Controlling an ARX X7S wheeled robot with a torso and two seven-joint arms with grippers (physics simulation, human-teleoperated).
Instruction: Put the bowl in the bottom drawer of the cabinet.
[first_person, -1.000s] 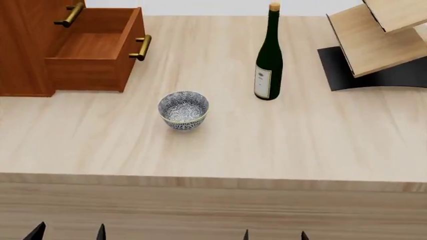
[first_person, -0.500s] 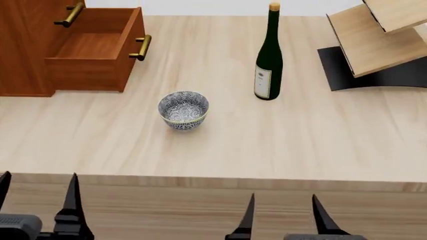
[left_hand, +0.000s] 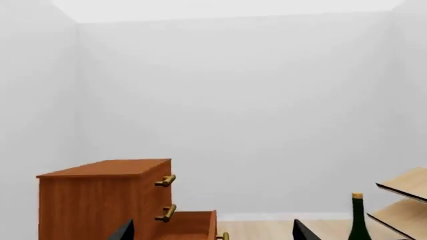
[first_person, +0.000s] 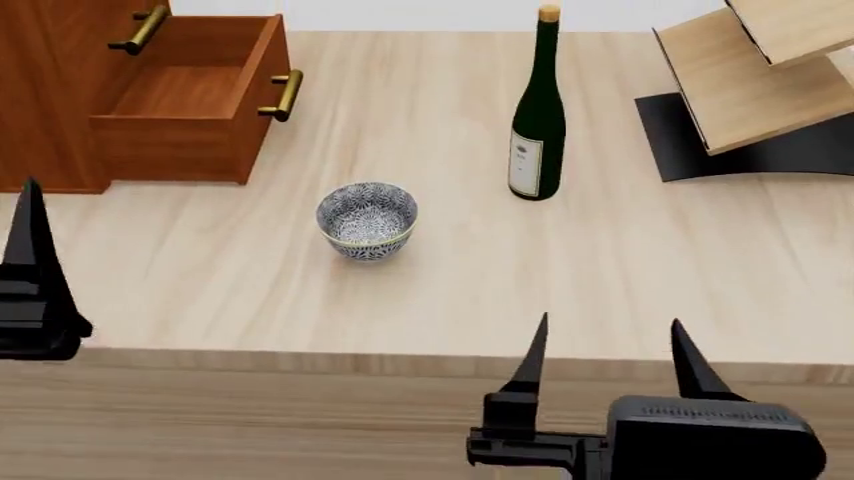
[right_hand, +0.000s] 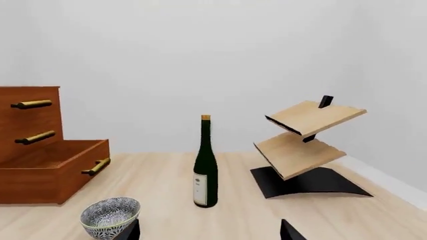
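Note:
The blue-and-white bowl stands upright on the table, in front of the cabinet. The bottom drawer is pulled out, and what shows of its inside holds nothing. My right gripper is open at the table's front edge, to the right of the bowl and nearer than it. In the right wrist view the bowl lies just outside one fingertip. My left gripper is open, facing the cabinet. The head view shows only one of its fingers, at the left edge.
A dark green wine bottle stands right of the bowl, further back. A pale wooden rack on a black base fills the far right corner. Brass handles stick out from the drawer fronts. In the head view the fingertips of both grippers reach past the table's front edge.
Both grippers have risen further into the head view and moved forward to the table's front edge. The left one now stands higher at the far left. The bowl has not moved.

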